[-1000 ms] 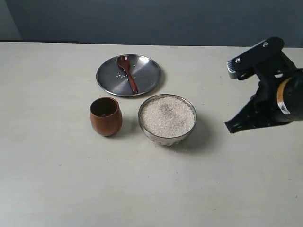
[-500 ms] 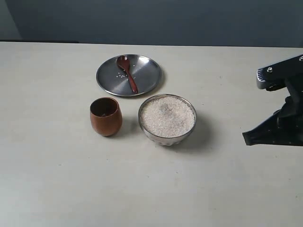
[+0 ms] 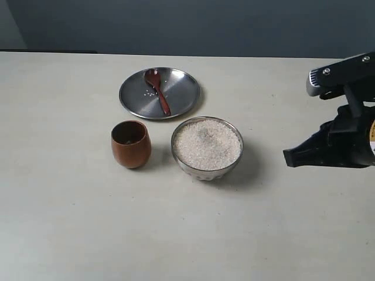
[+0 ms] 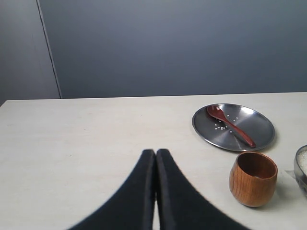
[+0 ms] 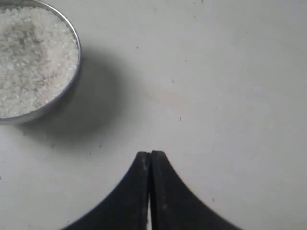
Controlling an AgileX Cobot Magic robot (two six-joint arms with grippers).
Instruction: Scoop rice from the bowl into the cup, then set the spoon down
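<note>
The silver bowl [image 3: 207,167] stands mid-table, filled with white rice [image 3: 207,144]. Left of it stands the reddish-brown wooden cup [image 3: 131,144], dark inside. The dark wooden spoon [image 3: 158,92] lies on a flat steel plate [image 3: 181,99] behind them, a few grains beside it. My right gripper [image 3: 287,158] hangs at the right, well clear of the bowl, shut on nothing. In the right wrist view its tips [image 5: 150,154] meet over bare table, the bowl [image 5: 72,93] off to one side. My left gripper [image 4: 156,152] is shut and empty, with the cup [image 4: 253,179] and spoon [image 4: 229,124] beyond it.
The pale table [image 3: 76,222] stretches wide around the three vessels. A dark wall [image 3: 187,23] runs behind its far edge. The left arm does not show in the exterior view.
The right arm swung away to the right edge, then came back a little to the left. Bowl, cup, spoon and plate have not moved.
</note>
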